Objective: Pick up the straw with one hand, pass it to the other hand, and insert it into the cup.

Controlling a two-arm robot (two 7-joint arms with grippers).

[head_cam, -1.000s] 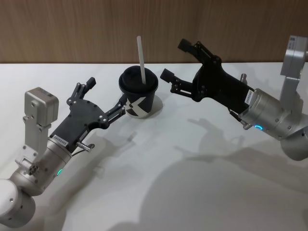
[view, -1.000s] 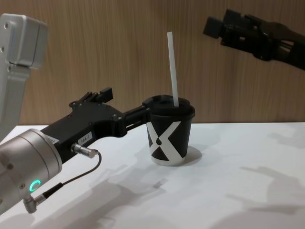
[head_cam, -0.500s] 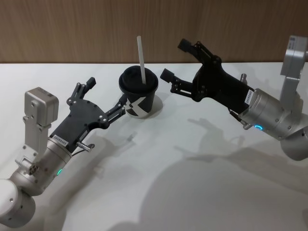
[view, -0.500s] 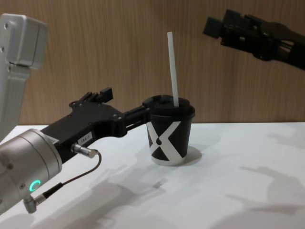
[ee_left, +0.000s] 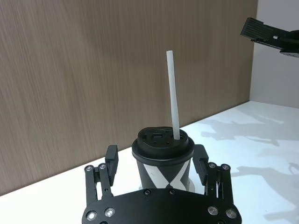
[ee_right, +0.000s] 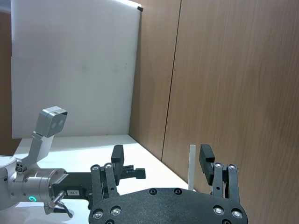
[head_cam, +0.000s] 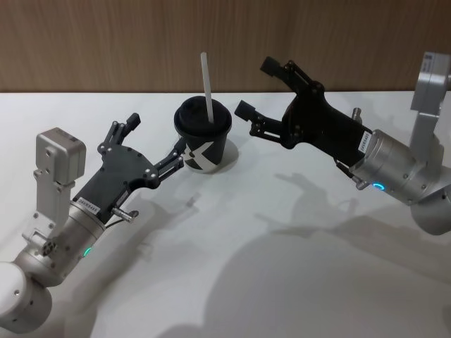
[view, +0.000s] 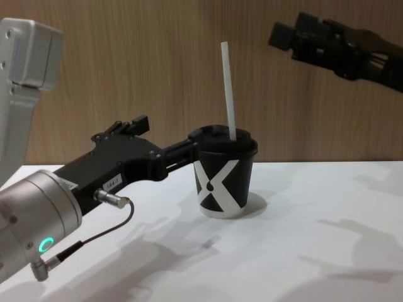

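Head view: straw (head_cam: 207, 84) stands nearly upright in the lid of the cup (head_cam: 203, 138), leaning slightly toward the table's far edge. Cup sits on the white table (head_cam: 232, 253) near the far edge, roughly midway along it, white X facing the robot. Lid is black and domed; the straw passes through a hole off-centre in it.

Left gripper (head_cam: 158, 144) is at the cup's left side, fingers spread, both still on that side of the cup wall; whether the pads touch it cannot be told. Left wrist view shows the cup (ee_left: 162, 156) beyond the two fingers (ee_left: 110, 163).

Right gripper (head_cam: 258, 88) hangs above the table to the right of the cup, pincer spread, holding nothing.
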